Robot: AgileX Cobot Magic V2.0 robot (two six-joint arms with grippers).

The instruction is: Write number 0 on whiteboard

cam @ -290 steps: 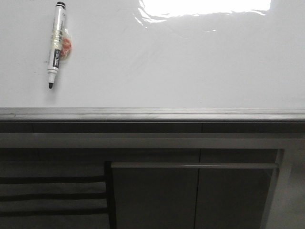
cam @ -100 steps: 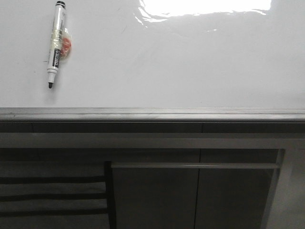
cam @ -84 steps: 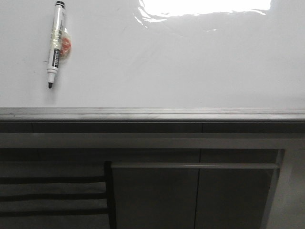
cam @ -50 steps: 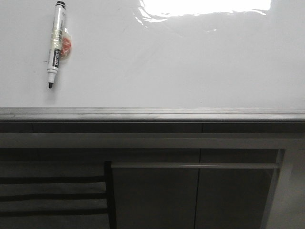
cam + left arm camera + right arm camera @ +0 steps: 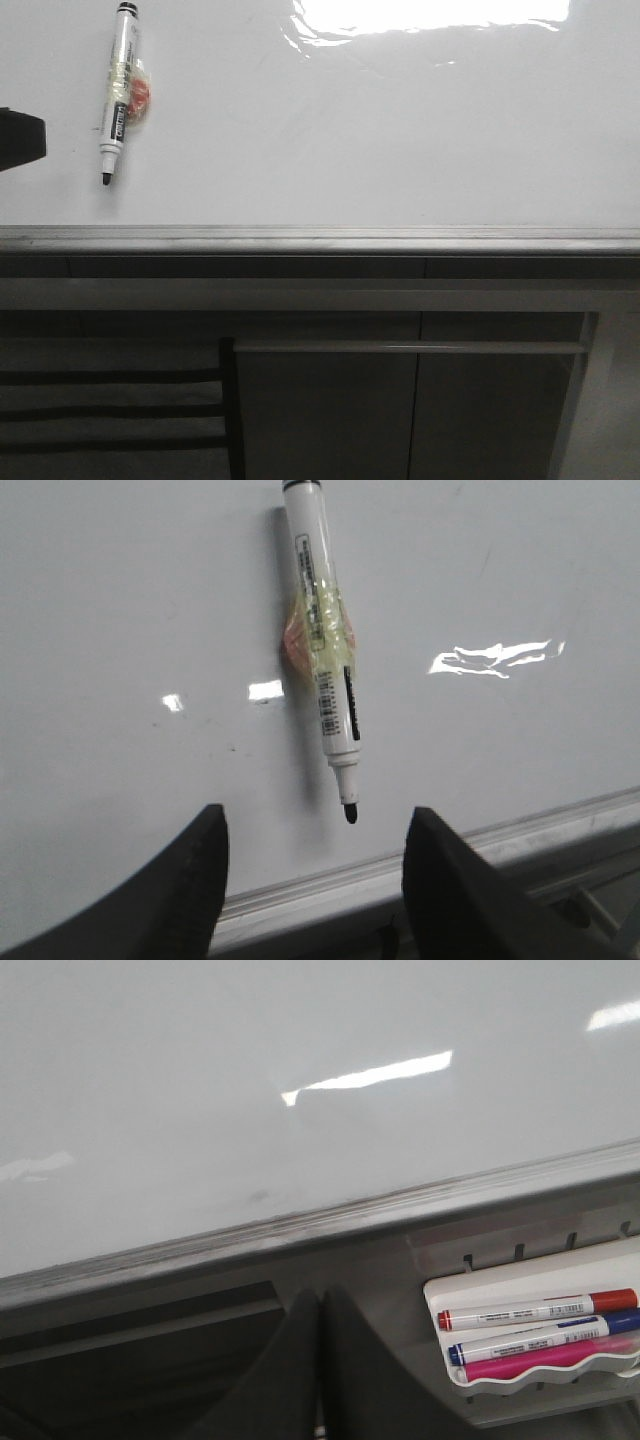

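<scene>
bare whiteboard (image 5: pixel 380 130) right of marker (image 5: pixel 117 92), nothing blocking it

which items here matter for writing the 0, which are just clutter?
For the job:
- whiteboard, no 0 on it yet
- black marker, uncapped, lying on the board
- left pincer, open, still short of the marker

Lying about:
- red marker, blue marker and pink marker in the tray
- right pincer, shut, holding nothing

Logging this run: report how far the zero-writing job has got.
Nothing is written: the whiteboard shows no mark. The uncapped marker lies on it, ungrasped. In hand: the left gripper hangs open near its tip. The right gripper is shut, empty. Left: grasp and write the 0.
</scene>
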